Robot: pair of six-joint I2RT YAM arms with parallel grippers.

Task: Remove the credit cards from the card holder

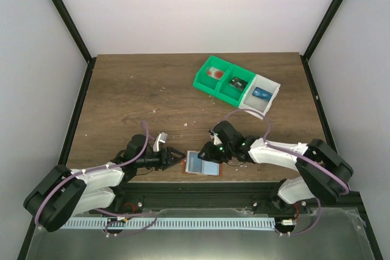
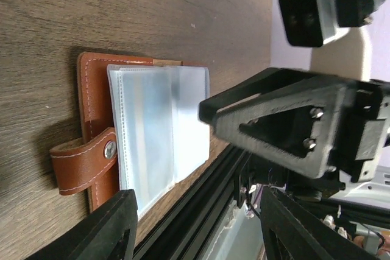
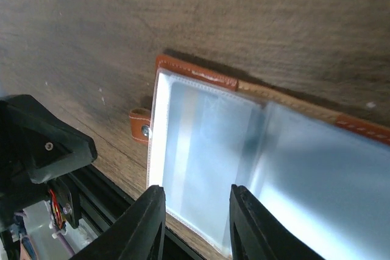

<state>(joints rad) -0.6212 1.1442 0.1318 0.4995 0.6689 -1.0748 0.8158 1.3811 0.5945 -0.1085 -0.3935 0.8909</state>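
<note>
The card holder [image 1: 202, 163] lies open on the table near the front edge, its reddish-brown leather cover [image 2: 94, 98] down and its pale blue-grey clear sleeves [image 3: 207, 150] up. No card shows in the sleeves. The snap strap [image 2: 82, 161] sticks out at its left side. My left gripper [image 1: 181, 157] is open and empty just left of the holder, low over the table; its fingers [image 2: 116, 226] straddle the holder's front corner. My right gripper [image 1: 208, 153] is open and empty, hovering over the sleeves [image 3: 196, 223]. Its black body [image 2: 286, 120] shows in the left wrist view.
A green-and-white compartment tray [image 1: 226, 94] stands at the back right and holds a red card [image 1: 214, 72], a dark card [image 1: 237, 81] and a blue card [image 1: 262, 94]. The black rail of the table's front edge [image 1: 201, 188] runs right beside the holder.
</note>
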